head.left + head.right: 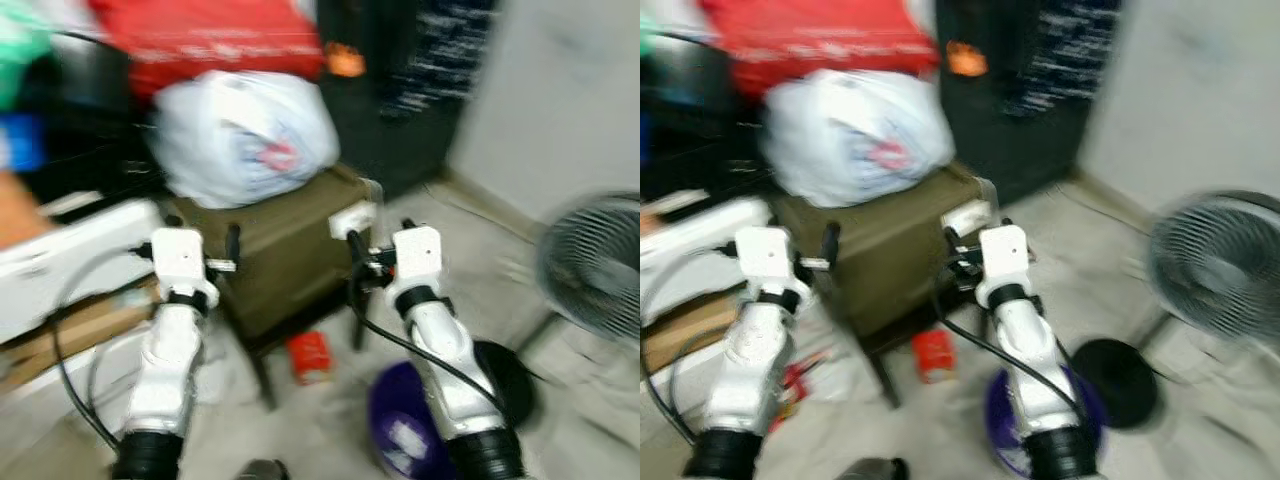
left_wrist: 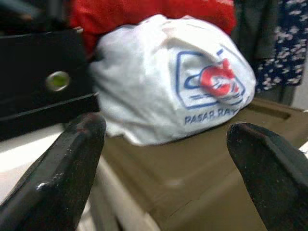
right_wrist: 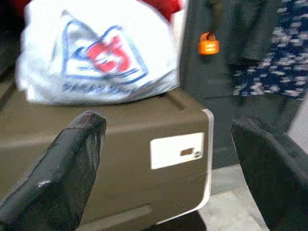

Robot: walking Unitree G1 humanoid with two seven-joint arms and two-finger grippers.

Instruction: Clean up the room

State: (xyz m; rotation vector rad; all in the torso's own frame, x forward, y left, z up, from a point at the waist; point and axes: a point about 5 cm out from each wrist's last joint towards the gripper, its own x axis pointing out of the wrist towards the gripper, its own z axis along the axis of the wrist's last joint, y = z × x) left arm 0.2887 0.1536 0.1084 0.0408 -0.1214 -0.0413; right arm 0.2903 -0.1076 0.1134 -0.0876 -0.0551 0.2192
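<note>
White bag [image 2: 173, 82] tops brown box [image 3: 120, 144]; left gripper [image 2: 168, 163] and right gripper [image 3: 168, 163] gape wide.

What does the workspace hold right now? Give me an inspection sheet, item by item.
Surface: olive-brown box on a grey floor.
Job's things: white plastic bag with a red and blue logo lies on the box.
Clutter: red packet and purple round object on the floor; red bag behind.
Grippers: left gripper and right gripper both open, raised before the box, holding nothing.
Cables: black cable along the right arm, another by the left.
Surroundings: standing fan at right, grey wall.
</note>
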